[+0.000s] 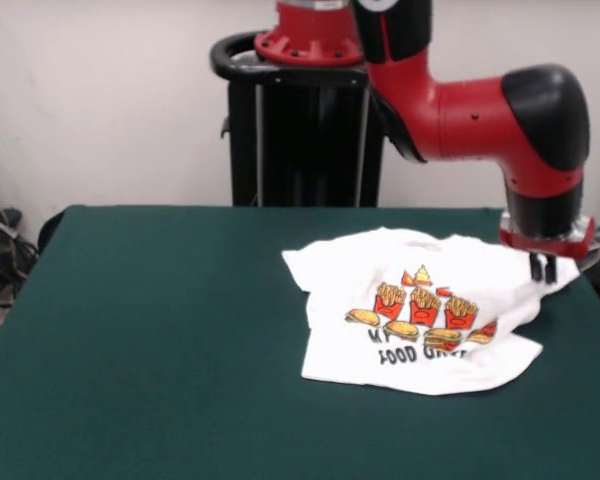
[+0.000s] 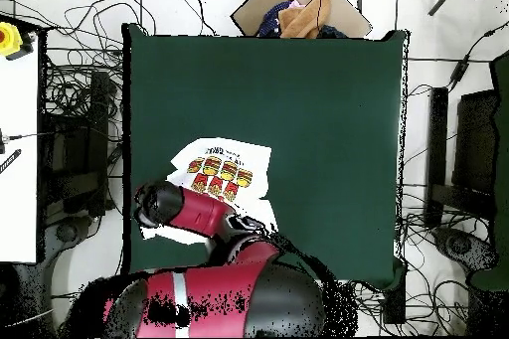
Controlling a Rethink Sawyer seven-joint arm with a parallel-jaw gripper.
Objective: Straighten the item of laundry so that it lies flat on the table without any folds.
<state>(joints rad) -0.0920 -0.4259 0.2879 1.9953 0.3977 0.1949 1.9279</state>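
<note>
1. Table (image 1: 150, 340): dark green top, carrying a single garment that lies toward one side, close to the robot's edge.
2. T-shirt (image 1: 420, 320): white, printed with burgers and fries above black lettering. It is rumpled. The front view shows the print folded so that part of the lettering is hidden, and a fold runs across the corner on the picture's right.
3. Tool (image 1: 543, 267): two short dark fingers hanging below the arm's (image 1: 480, 110) red and black wrist, their tips at or just above the raised corner of the shirt at its far right side in the front view. The fingers stand close together; whether cloth is pinched between them cannot be told.
4. Overhead view: the arm covers the near part of the T-shirt (image 2: 224, 171), leaving the printed panel and some plain white cloth visible.
5. Step in hand, as judged: engaging a corner of the shirt for a pull outward.
6. Next move, as judged: needs a firm hold on that corner, then a low drag away from the print to draw out the fold without bunching the hem.
</note>
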